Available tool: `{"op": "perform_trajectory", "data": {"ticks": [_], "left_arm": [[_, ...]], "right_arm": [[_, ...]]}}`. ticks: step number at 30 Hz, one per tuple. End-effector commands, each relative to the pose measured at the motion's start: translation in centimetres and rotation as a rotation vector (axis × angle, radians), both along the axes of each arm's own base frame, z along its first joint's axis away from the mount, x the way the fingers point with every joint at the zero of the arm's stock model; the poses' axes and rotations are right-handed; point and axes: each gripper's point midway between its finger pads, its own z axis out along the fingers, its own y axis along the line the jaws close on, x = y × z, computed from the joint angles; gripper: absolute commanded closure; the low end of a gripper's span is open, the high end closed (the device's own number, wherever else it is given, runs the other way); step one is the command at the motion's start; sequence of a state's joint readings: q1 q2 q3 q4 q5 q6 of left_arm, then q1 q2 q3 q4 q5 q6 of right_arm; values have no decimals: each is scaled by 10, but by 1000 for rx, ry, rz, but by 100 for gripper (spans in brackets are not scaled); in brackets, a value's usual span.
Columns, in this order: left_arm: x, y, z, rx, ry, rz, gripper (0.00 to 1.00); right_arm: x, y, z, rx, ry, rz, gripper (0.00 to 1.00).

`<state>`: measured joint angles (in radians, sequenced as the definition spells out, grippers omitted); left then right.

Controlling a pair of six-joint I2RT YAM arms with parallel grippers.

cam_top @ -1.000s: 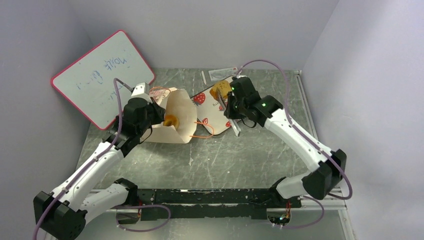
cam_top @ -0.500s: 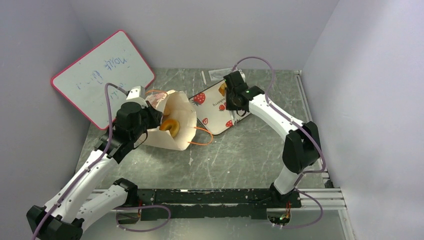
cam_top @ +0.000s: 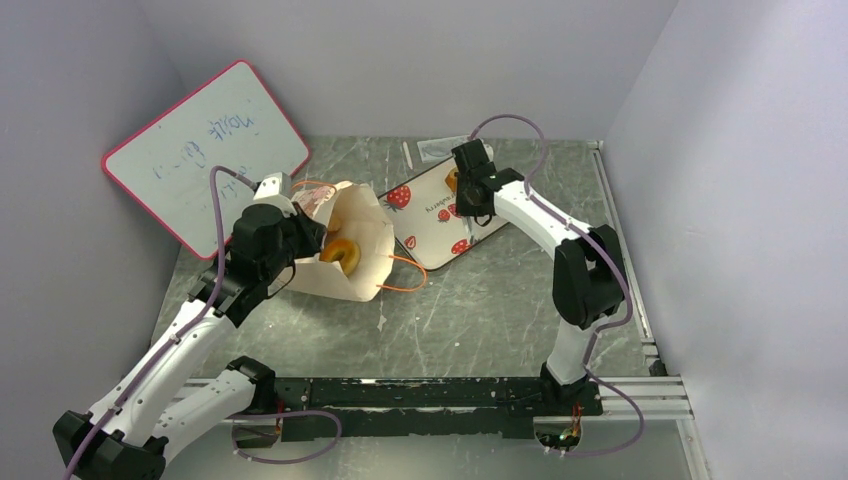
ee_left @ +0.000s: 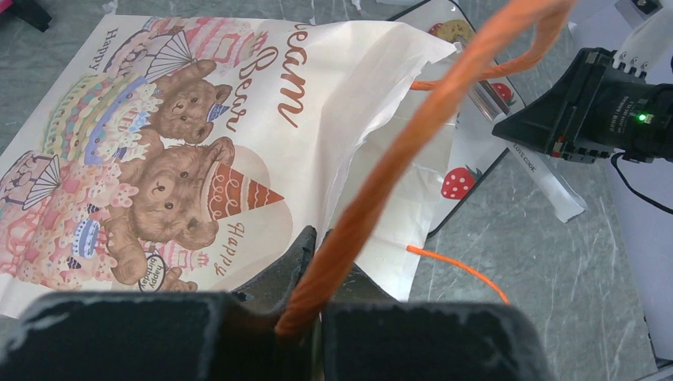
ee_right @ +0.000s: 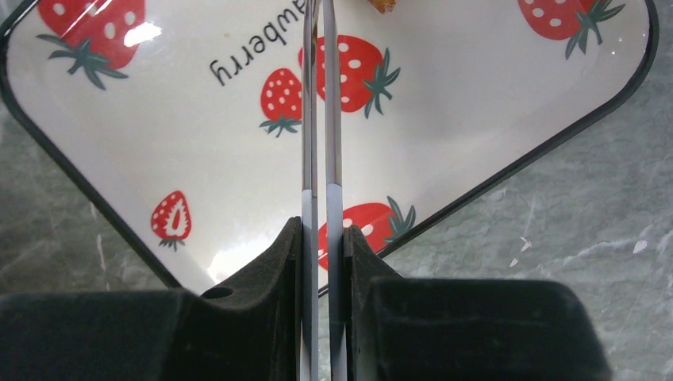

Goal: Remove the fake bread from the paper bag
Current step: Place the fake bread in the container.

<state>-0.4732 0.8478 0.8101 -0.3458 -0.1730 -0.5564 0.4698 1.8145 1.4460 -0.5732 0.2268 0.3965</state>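
The paper bag [cam_top: 365, 262] lies on its side with its mouth towards the tray; its bear-print face fills the left wrist view [ee_left: 317, 95]. A golden-brown ring doughnut [cam_top: 341, 251] sits in the bag's mouth. My left gripper [cam_top: 303, 226] [ee_left: 321, 262] is shut on the bag's orange cord handle [ee_left: 413, 135] and holds the mouth up. My right gripper [cam_top: 470, 196] [ee_right: 321, 234] is shut on thin tongs [ee_right: 311, 119] that reach over the strawberry-print tray [cam_top: 432, 232] [ee_right: 476, 95]. A small orange bread piece [cam_top: 452, 182] [ee_right: 383, 5] is at the tongs' tips on the tray.
A pink-framed whiteboard [cam_top: 205, 150] leans on the left wall behind the bag. A clear plastic wrapper [cam_top: 445, 148] lies at the back of the table. The bag's second orange handle [cam_top: 405, 272] trails on the grey table. Walls close in on three sides.
My right arm has swung the tongs with the bread back over the tray's far end. My left gripper has shifted the bag's mouth a little, and the doughnut shows more.
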Motion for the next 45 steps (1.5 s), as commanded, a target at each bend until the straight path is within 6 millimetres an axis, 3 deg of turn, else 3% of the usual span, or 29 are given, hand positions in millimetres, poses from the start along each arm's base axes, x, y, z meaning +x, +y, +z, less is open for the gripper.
{"op": "perform_trajectory", "data": {"ticks": [1,8,15,19,45], "left_arm": [[-2,-5,20,-37,-45,-24,93],[-3,-3,18,-36,-40,-18,93],[-3,-4,15,-36,-38,-17,93],[-2,-5,14,-42,-38,-19,93],[-3,-3,6,-25,-19,-18,93]], "right_arm": [[23,2,12,34,-65,-11,100],[24,3,1,43,-39,-12,98],[22,6,4,59,-38,-1,74],[20,5,2,56,-26,-1,69],[2,-4,20,58,-40,1,66]]}}
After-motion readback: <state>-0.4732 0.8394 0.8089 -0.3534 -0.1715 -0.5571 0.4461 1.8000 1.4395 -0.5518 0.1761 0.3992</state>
